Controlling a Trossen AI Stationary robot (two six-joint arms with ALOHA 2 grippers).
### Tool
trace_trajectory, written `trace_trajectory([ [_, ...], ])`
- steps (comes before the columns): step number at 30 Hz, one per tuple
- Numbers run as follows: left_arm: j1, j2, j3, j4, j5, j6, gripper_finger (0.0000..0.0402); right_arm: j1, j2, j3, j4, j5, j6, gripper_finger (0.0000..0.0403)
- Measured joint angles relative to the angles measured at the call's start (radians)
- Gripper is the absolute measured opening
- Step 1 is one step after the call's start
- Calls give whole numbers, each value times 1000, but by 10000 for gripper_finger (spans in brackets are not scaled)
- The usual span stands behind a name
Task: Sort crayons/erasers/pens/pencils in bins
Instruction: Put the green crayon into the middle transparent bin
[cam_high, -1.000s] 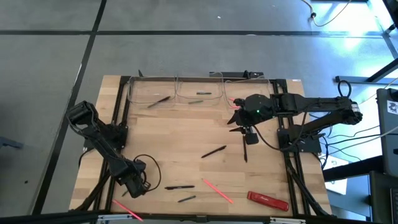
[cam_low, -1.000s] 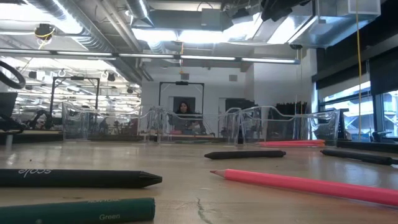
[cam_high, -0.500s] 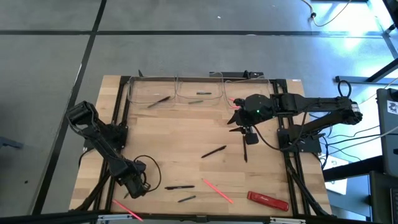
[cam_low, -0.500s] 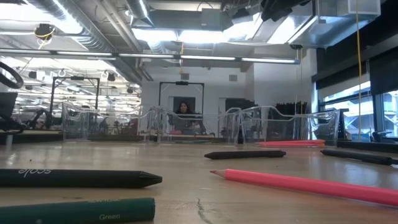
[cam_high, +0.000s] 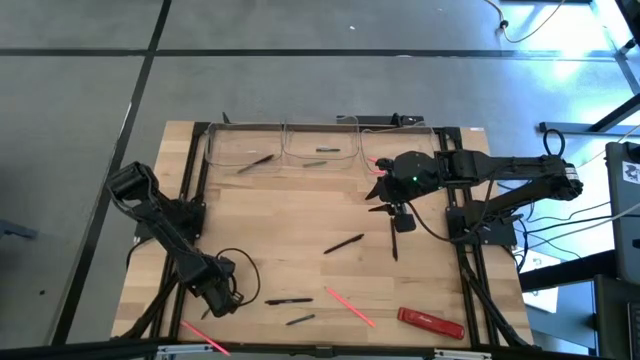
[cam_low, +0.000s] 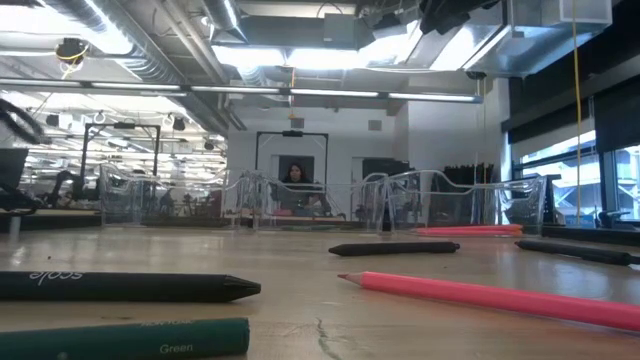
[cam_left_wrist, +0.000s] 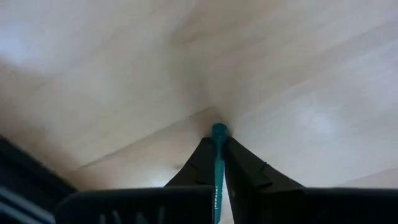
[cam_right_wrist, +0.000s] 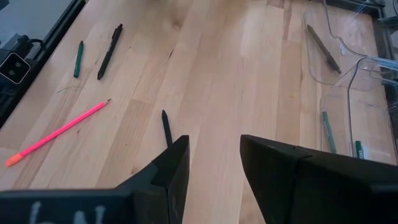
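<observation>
1. Since a second ago, hardly anything on the table has shifted; only the left gripper (cam_left_wrist: 217, 163) has closed, its fingers now pinched on a teal-green crayon (cam_left_wrist: 218, 158) at the near left corner of the table (cam_high: 300, 220).
2. Right gripper (cam_right_wrist: 211, 163) hangs with fingers part open, holding nothing, near the right-hand bin (cam_high: 400, 140).
3. Three clear bins line the far edge; the left bin (cam_high: 225, 158) holds a dark pen (cam_high: 256, 162).
4. Pink pencil (cam_high: 350, 307) and black pen (cam_high: 343, 244) lie loose mid-table.

Three clear bins (cam_high: 320, 148) – two pink pencils (cam_high: 349, 306), three black pens (cam_high: 343, 243), one red bar (cam_high: 431, 322).
</observation>
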Motion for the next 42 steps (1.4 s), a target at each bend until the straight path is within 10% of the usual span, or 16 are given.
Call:
trace_trajectory([
  [21,236,-218,3,-2,-351,339,5,0,0,0,0,0,2,145],
  [42,1096,-364,98,281,-346,1679,6,-3,0,0,15,21,60,145],
])
